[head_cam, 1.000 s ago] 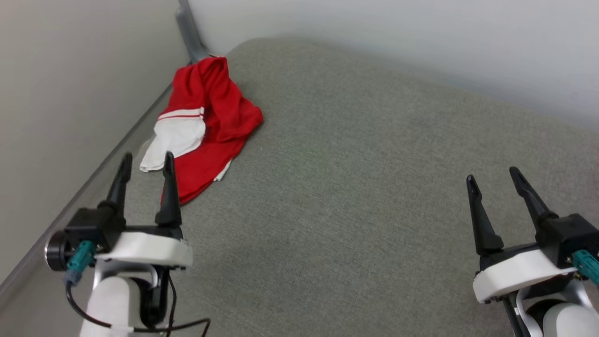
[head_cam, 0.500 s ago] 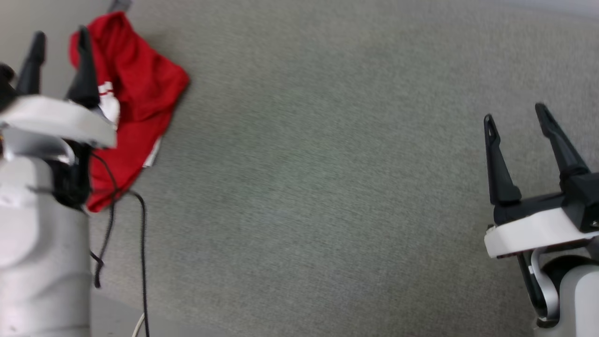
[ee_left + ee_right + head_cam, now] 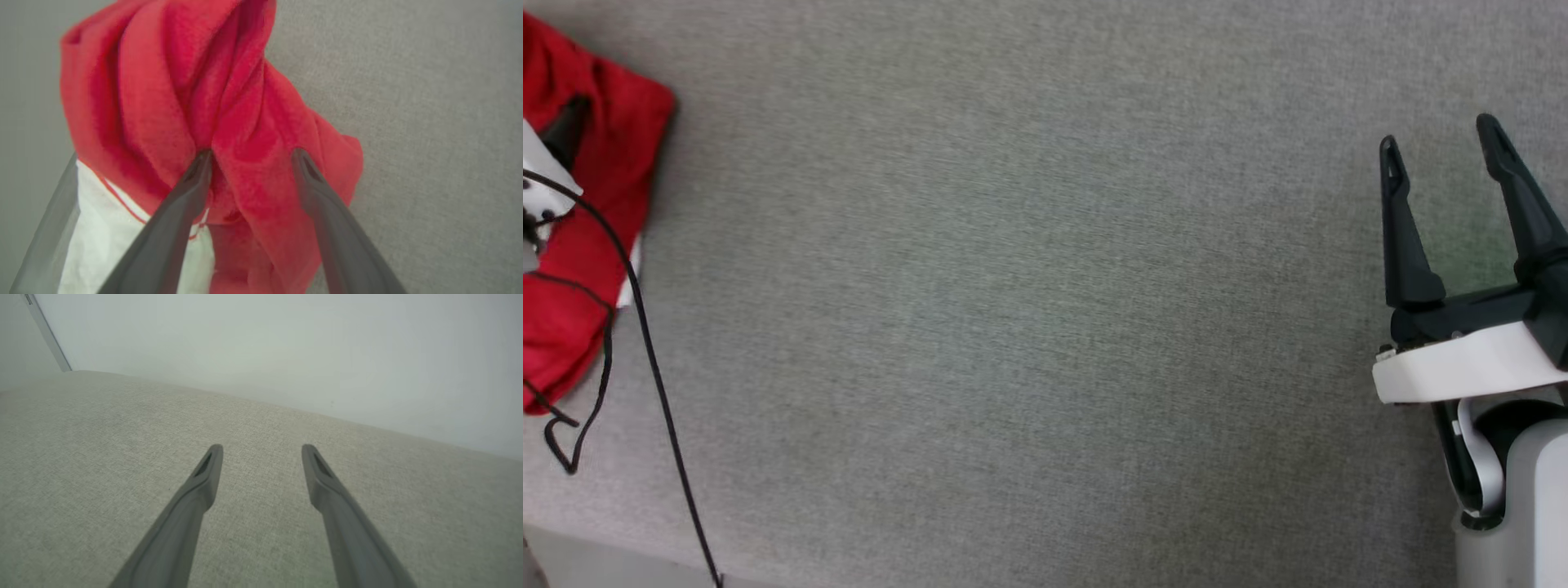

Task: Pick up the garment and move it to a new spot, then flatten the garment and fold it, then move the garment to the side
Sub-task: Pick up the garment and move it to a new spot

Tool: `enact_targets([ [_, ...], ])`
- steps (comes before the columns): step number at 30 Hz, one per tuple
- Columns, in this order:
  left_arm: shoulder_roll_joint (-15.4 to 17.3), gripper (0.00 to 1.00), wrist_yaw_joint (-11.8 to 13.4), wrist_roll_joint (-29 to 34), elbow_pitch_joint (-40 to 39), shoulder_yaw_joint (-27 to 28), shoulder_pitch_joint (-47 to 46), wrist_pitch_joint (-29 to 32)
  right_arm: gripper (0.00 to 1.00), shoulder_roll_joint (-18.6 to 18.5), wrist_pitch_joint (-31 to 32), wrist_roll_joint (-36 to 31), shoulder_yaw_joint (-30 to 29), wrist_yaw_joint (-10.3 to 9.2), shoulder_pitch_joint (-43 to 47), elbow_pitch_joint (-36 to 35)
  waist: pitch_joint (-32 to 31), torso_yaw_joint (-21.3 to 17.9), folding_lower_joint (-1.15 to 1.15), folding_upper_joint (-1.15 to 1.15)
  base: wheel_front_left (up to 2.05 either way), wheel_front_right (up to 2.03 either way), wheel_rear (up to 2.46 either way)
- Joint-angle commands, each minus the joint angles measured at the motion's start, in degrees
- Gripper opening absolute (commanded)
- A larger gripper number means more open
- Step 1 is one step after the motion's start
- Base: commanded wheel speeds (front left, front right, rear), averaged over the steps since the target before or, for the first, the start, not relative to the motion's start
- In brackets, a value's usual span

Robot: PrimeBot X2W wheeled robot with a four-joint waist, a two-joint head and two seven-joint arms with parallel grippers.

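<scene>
The garment point(image 3: 621, 139), a red jersey shirt of thin soft fabric, lies crumpled in a loose heap at the far left edge of the head view, on a broad grey woven upholstered surface point(image 3: 1045, 327). Seen from the left wrist, it rises in deep twisted folds, red nearly all over, with a white sleeve panel point(image 3: 94, 228) at the lower left, edged by a thin red line. The folds are turned in on themselves, and no lettering can be read on the parts that show. The left gripper point(image 3: 252, 153) is at the heap with its two long dark fingers spread wide. Their tips are still just above the red cloth, and a ridge of fabric lies below them, not pinched. A thin black cable point(image 3: 658, 384) trails from that arm across the garment's lower part and down over the grey surface to the near edge. The right gripper point(image 3: 1437, 132) is well apart at the right side of the head view, its fingers likewise spread with nothing between them, over bare upholstery. Beyond it, the right wrist view shows a plain pale wall point(image 3: 261, 343) behind the surface and a slim grey metal strip point(image 3: 48, 335) running up the corner.
</scene>
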Motion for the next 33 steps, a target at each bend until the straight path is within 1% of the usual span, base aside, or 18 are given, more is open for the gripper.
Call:
enact_targets([
  [1, 0.9, 1.00, 0.0, -1.2, 1.9, 0.0, -0.4, 2.8, 1.00, -0.1, -0.5, 0.5, -0.1, -0.04, -1.3, 0.3, 1.8, -1.5, -0.01, 0.00, 0.00, 0.00, 0.00],
  [5, 1.3, 1.00, 0.0, -4.0, 6.5, -0.7, 0.6, 11.7, 1.00, -0.1, -1.1, 0.8, 0.1, -0.04, -2.2, 1.0, 2.6, -2.3, -0.01, 0.00, 0.00, 0.00, 0.00],
  [7, 0.4, 1.00, 0.1, -5.2, 8.4, -0.4, 1.4, 14.2, 1.00, -0.1, -1.2, 0.8, 0.1, -0.04, -2.6, 1.3, 2.8, -2.5, -0.01, 0.00, 0.00, 0.00, 0.00],
  [8, 0.3, 0.92, 0.3, -5.4, 8.9, -0.4, 1.7, 14.7, 1.00, -0.1, -1.3, 0.8, 0.1, -0.04, -2.6, 1.4, 2.9, -2.6, -0.01, 0.00, 0.00, 0.00, 0.00],
  [9, 0.1, 0.64, 0.3, -5.6, 9.3, -0.5, 2.0, 15.0, 1.00, -0.1, -1.4, 0.8, 0.0, -0.04, -2.6, 1.5, 2.9, -2.7, -0.01, 0.00, 0.00, 0.00, 0.00],
  [10, -0.3, 0.08, 0.3, -5.8, 9.4, -0.4, 2.1, 14.4, 1.00, -0.1, -1.4, 0.8, -0.1, -0.04, -2.6, 1.6, 2.9, -2.7, -0.01, 0.00, 0.00, 0.00, 0.00],
  [11, -0.4, 0.00, 0.3, -5.6, 9.3, -0.5, 2.3, 13.6, 1.00, -0.1, -1.5, 0.7, -0.3, -0.04, -2.7, 1.5, 2.8, -2.7, -0.01, 0.00, 0.00, 0.00, 0.00],
  [12, -0.5, 0.00, 0.3, -5.6, 9.2, -0.6, 2.4, 12.9, 1.00, -0.1, -1.5, 0.6, -0.5, -0.04, -2.8, 1.6, 2.6, -2.7, -0.01, 0.00, 0.00, 0.00, 0.00],
  [14, -0.1, 0.00, 0.2, -5.0, 8.4, -0.6, 2.4, 9.2, 1.00, -0.1, -1.5, 0.5, -0.7, -0.04, -2.7, 1.8, 1.9, -2.5, -0.01, 0.00, 0.00, 0.00, 0.00],
  [17, 0.4, 0.00, 0.6, -4.1, 7.2, 0.0, 1.7, 2.0, 1.00, -0.1, -2.0, 0.6, -0.9, -0.04, -2.2, 2.2, 0.0, -2.1, -0.01, 0.00, 0.00, 0.00, 0.00],
  [21, 0.0, 0.00, 1.0, -2.3, 6.3, -0.1, 1.6, -8.9, 1.00, -0.1, -2.7, 1.7, -1.5, -0.04, -0.5, 3.3, -4.1, -1.4, -0.01, 0.00, 0.00, 0.00, 0.00],
  [26, -1.1, 0.00, 1.6, 1.6, 5.0, -2.0, 1.9, -22.0, 1.00, -0.1, -3.3, 2.7, -2.4, -0.04, 1.6, 4.6, -9.6, -0.5, -0.01, 0.00, 0.00, 0.00, 0.00],
  [31, -4.0, 0.00, 2.5, 5.0, 3.7, -4.8, 2.4, -32.8, 1.00, 0.0, -3.6, 4.2, -4.2, -0.04, 4.7, 5.5, -15.3, 0.7, -0.01, 0.00, 0.00, 0.00, 0.00],
  [33, -5.1, 0.00, 2.4, 6.2, 2.9, -6.1, 3.1, -35.7, 1.00, 0.0, -3.5, 4.5, -4.8, -0.03, 6.0, 5.9, -17.4, 1.0, -0.01, 0.00, 0.00, 0.00, 0.00],
])
